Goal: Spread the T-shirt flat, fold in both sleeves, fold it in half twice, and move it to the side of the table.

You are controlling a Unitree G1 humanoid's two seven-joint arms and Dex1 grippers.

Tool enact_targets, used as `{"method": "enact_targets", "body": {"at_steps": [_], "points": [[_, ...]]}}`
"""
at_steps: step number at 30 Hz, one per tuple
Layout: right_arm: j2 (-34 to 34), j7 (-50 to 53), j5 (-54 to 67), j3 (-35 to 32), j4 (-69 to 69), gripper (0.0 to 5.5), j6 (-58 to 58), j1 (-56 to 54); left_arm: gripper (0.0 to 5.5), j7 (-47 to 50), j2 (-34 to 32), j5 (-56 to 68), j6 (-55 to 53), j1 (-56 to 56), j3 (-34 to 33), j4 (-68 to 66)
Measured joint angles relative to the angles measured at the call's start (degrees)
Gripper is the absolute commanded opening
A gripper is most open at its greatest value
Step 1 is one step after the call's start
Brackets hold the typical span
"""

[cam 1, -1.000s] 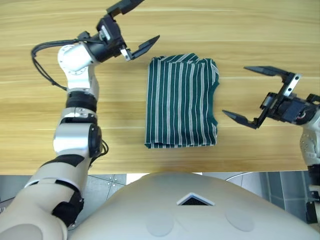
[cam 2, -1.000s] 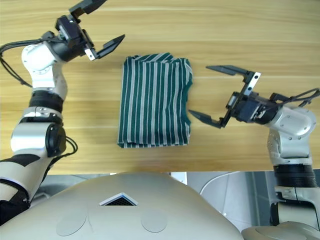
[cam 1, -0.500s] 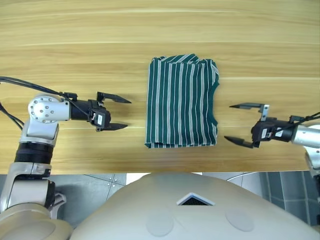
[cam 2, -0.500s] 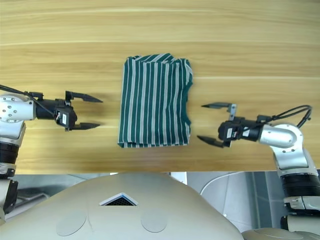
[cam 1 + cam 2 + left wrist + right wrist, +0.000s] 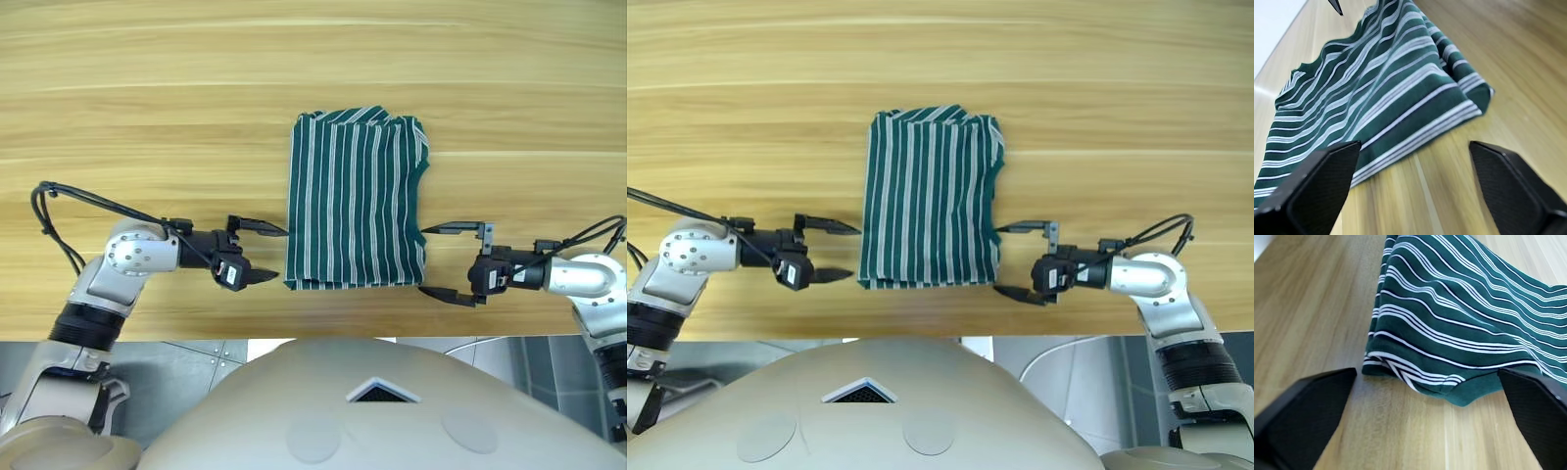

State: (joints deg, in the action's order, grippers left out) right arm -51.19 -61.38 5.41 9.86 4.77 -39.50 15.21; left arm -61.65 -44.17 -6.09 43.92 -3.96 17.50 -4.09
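The folded T-shirt [image 5: 358, 201] lies as a striped rectangle in the middle of the table [image 5: 147, 117], between the two grippers. The left gripper [image 5: 279, 255] is low over the wood just beside the shirt's near left corner, its jaws open. The right gripper [image 5: 424, 259] is at the near right corner, also with jaws spread wide. Its far finger reaches the shirt's right edge, but whether it touches the cloth cannot be told. In each wrist view the near corner of the shirt shows between the two dark fingers [image 5: 1317, 191] – not clamped.

The long axis of the shirt runs from the robot toward the far side, and the stripes follow the same line. The neck notch is on the right long edge. The near short edge lies close to the table's near edge – only a narrow strip of wood is between them. To the left, to the right and beyond the far short edge the wood runs on wide.
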Motion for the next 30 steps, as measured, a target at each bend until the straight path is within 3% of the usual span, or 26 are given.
{"method": "enact_targets", "body": {"at_steps": [11, 17, 30], "points": [[0.6, 0.1, 0.1, 2.4, 0.0, 5.37, -0.5, -1.4, 4.15, 2.1, -0.8, 0.9, 1.1, 0.3, 4.2, -0.5], [1.1, 0.2, -0.2, 3.3, 0.0, 4.31, -0.5, -2.0, 4.15, 2.2, -1.6, 1.2, 3.4, 1.4, 6.2, -1.4], [1.2, 0.2, -0.5, 4.1, -0.1, 1.94, 0.2, -2.2, 1.93, 2.3, -1.8, 0.6, 5.7, 2.3, 10.4, -2.7]]}}
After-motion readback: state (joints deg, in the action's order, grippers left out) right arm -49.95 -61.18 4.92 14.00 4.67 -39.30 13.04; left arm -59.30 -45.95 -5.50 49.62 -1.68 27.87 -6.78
